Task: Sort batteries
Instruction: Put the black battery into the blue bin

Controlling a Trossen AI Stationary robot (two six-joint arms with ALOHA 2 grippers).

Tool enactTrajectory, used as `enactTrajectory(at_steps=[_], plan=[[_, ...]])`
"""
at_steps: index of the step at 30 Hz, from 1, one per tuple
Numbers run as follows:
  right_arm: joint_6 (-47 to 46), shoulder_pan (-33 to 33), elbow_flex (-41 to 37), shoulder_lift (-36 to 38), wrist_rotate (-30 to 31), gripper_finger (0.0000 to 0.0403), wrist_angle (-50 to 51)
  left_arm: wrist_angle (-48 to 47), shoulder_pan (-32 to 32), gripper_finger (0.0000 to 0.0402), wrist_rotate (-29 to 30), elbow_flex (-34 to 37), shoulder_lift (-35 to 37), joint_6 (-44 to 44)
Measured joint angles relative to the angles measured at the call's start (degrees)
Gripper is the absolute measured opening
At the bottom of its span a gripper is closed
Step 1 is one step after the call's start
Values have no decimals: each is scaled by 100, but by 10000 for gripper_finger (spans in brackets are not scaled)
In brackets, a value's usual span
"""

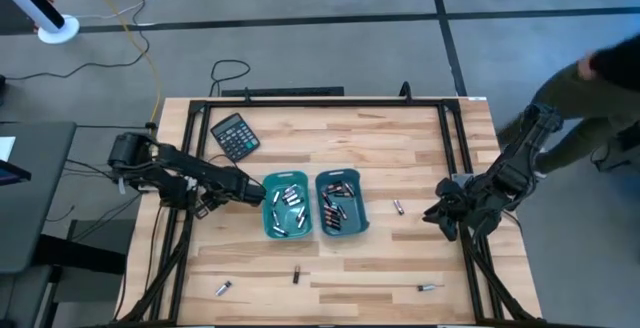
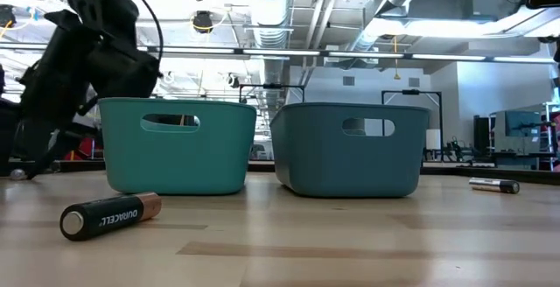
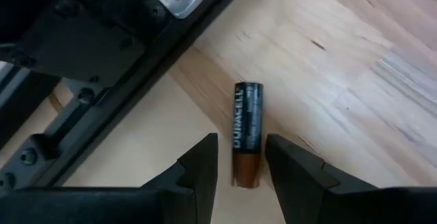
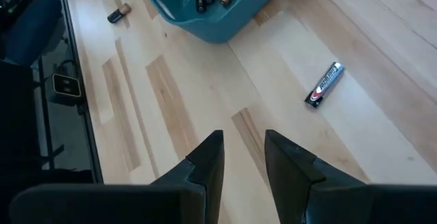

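Note:
Two teal bins stand side by side mid-table. The left bin (image 1: 286, 206) holds silvery batteries and the right bin (image 1: 341, 203) holds dark ones with copper ends. My left gripper (image 3: 242, 162) is open and points steeply down beside the left frame rail. Its fingers stand on either side of the copper end of a dark battery (image 3: 247, 132) lying on the wood, and a gap shows at one finger. My right gripper (image 4: 244, 156) hangs open over bare wood near the right rail. A silver-and-black battery (image 4: 323, 85) lies ahead of it toward the bins.
Loose batteries lie near the front edge (image 1: 223, 288), (image 1: 296, 274), (image 1: 430, 288). A black calculator (image 1: 236, 135) sits at the far left. Black frame rails (image 1: 195, 198) run along the table's sides. A person (image 1: 600, 83) stands past the far right corner.

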State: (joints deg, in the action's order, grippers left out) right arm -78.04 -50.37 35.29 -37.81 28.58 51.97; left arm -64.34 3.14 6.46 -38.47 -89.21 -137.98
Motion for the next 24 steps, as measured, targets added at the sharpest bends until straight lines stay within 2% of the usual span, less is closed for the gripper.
enactTrajectory(at_steps=[6, 15, 20, 24], plan=[[-2, 0, 0, 5, 0, 122, 40, 290, -4, 114, 104, -15, -551, 609], [-2, 8, 0, 1, 0, 122, 45, 149, 121, 34, 116, -38, -540, 1771], [0, 97, 0, -3, 0, 122, 70, 100, 189, 34, 106, -168, -551, 1973], [27, 205, 0, -3, 0, 122, 72, -254, 306, 33, 51, -531, -576, 2010]])
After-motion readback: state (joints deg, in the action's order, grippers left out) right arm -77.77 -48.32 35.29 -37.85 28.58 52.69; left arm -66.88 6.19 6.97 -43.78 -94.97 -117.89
